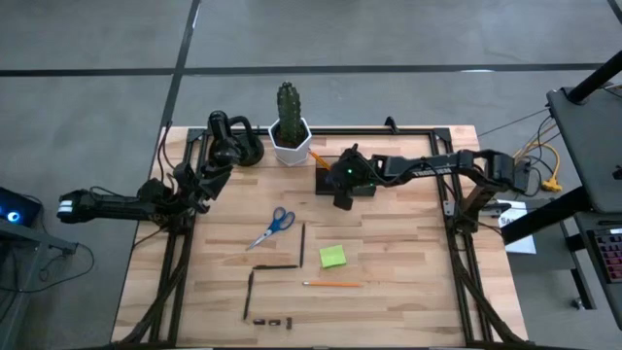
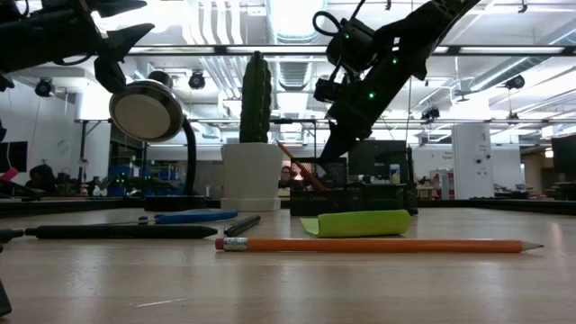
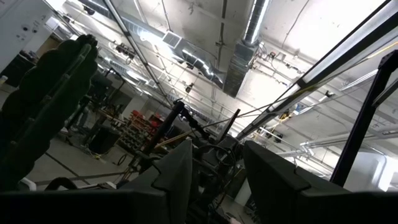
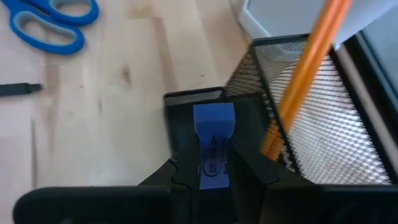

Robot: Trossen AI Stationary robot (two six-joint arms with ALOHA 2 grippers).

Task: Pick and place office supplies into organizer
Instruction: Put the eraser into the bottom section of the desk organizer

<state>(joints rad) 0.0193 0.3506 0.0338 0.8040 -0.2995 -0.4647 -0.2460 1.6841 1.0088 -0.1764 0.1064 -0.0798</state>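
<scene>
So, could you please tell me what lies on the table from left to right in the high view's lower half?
Small black clips → blue-handled scissors → lime-green sticky-note pad → orange pencil; the dark pens overlap the clips and scissors, so they are omitted.

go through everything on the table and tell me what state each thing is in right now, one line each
Right pincer: shut on the blue block, above the organizer.
Left pincer: open, empty, raised off the table.
Organizer: upright, one orange pencil leaning inside.
Scissors: flat on the table, closed.
Sticky-note pad: flat on the table.
Second pencil: lying loose.
Pens: lying loose.
Cactus pot: upright.
</scene>
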